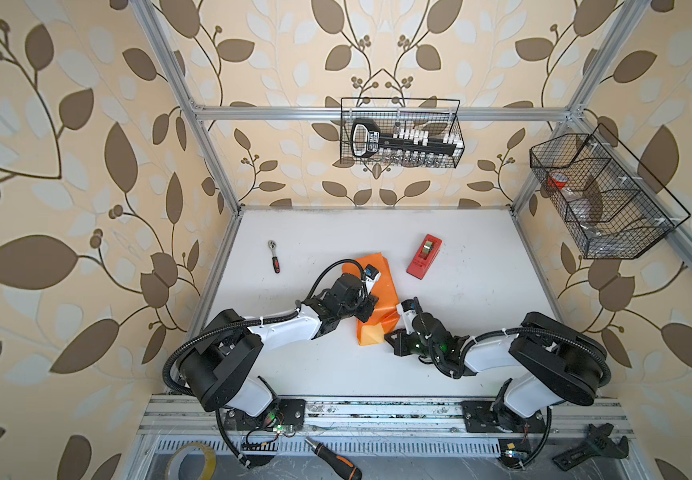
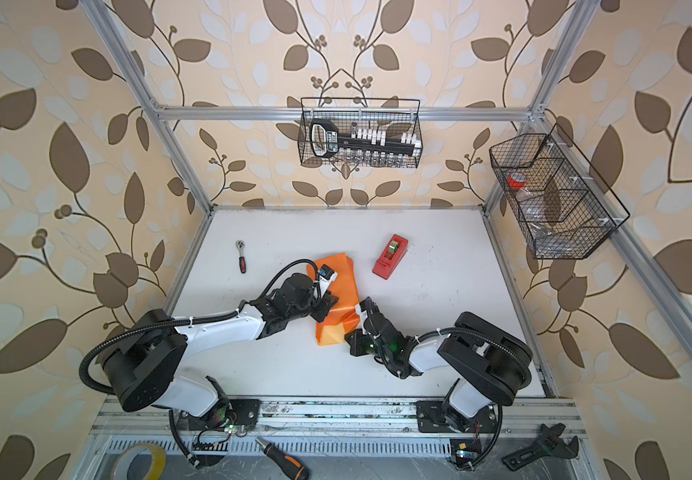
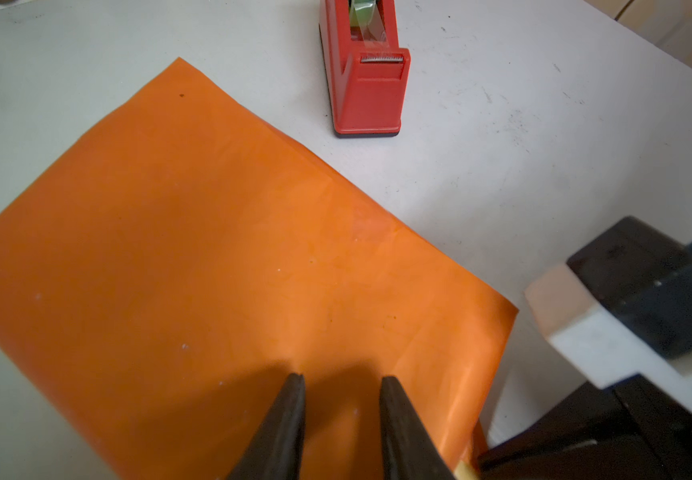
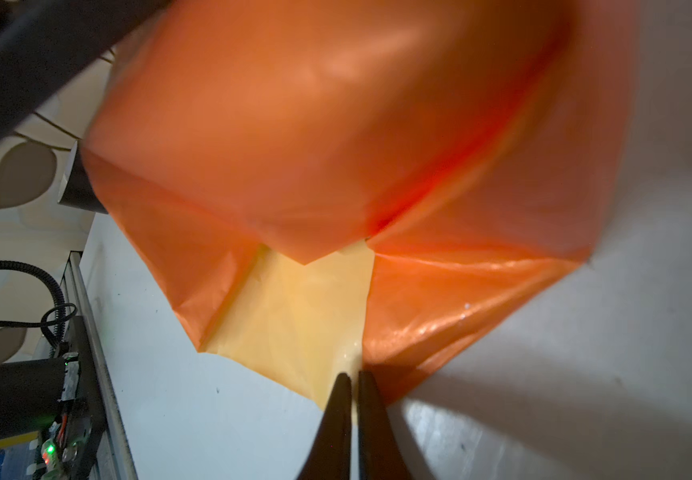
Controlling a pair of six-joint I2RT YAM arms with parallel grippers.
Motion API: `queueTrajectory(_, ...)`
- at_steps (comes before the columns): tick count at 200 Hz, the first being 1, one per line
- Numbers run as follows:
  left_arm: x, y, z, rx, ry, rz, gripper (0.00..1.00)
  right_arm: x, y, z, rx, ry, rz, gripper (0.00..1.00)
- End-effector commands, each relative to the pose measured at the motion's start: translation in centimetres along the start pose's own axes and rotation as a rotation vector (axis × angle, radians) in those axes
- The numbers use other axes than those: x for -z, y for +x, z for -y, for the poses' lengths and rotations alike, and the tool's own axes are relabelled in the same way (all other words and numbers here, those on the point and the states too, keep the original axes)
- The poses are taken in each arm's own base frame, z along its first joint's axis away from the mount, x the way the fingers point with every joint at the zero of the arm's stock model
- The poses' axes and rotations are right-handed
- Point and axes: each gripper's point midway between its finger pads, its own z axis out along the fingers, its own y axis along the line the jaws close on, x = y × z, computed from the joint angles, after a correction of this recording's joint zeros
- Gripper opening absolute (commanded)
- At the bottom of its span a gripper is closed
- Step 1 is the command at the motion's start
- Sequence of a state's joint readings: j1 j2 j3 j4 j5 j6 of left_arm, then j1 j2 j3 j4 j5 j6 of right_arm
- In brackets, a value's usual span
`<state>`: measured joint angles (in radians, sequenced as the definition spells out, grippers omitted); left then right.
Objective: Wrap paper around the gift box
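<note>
The paper [image 1: 382, 286] lies folded into a bright orange parcel mid-table in both top views [image 2: 342, 272]; the gift box is hidden under it. My left gripper [image 3: 341, 378] rests on the parcel's orange top [image 3: 211, 249], jaws a little apart with nothing between them; in a top view it sits over the parcel's left side. My right gripper [image 4: 352, 374] is shut on the edge of a loose flap at the parcel's near end, where the pale yellow face [image 4: 302, 316] shows between orange folds [image 4: 336, 124]. In a top view it is at the near right corner [image 1: 390, 334].
A red tape dispenser [image 1: 424, 256] stands right of and behind the parcel, seen too in the left wrist view [image 3: 364, 75]. A ratchet [image 1: 274, 256] lies at the back left. Wire baskets [image 1: 402, 133] [image 1: 602, 195] hang on the frame. A screwdriver [image 1: 333, 457] lies beyond the front rail.
</note>
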<state>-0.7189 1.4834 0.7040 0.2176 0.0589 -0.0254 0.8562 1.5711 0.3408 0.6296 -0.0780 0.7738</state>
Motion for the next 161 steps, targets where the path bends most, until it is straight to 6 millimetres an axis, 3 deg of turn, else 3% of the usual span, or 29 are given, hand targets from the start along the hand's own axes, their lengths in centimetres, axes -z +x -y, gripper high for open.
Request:
queueTrajectory(1, -0.4, 3.7, -0.5, 0.015, -0.018, -0.143, 0.34, 0.8, 1.3, 1.1, -0.008, 0.049, -0.041, 0.09)
queueTrajectory(39, -0.2, 2.1, 0.2, 0.036, 0.011, -0.123, 0.46, 3.2, -1.9, 0.0, 0.041, 0.042, 0.025, 0.15)
queueTrajectory(79, 0.7, -2.0, 1.9, 0.089, 0.091, -0.051, 0.66, 6.6, -5.8, 1.9, 0.075, 0.099, 0.118, 0.32)
queueTrajectory(96, 1.6, -3.4, 2.1, 0.117, 0.098, -0.018, 0.73, 7.5, -7.5, 2.4, 0.068, 0.101, 0.150, 0.40)
queueTrajectory(104, 2.9, -4.7, 2.0, 0.131, 0.087, 0.029, 0.75, 7.7, -8.3, 2.5, 0.066, 0.098, 0.159, 0.45)
queueTrajectory(130, 5.2, -5.5, -0.6, 0.245, -0.028, 0.080, 0.80, 7.5, -10.6, 2.3, 0.084, 0.105, 0.177, 0.67)
queueTrajectory(161, 6.8, -3.8, -5.8, 0.544, -0.111, 0.063, 0.86, 5.9, -13.2, 2.2, 0.072, 0.109, 0.177, 0.89)
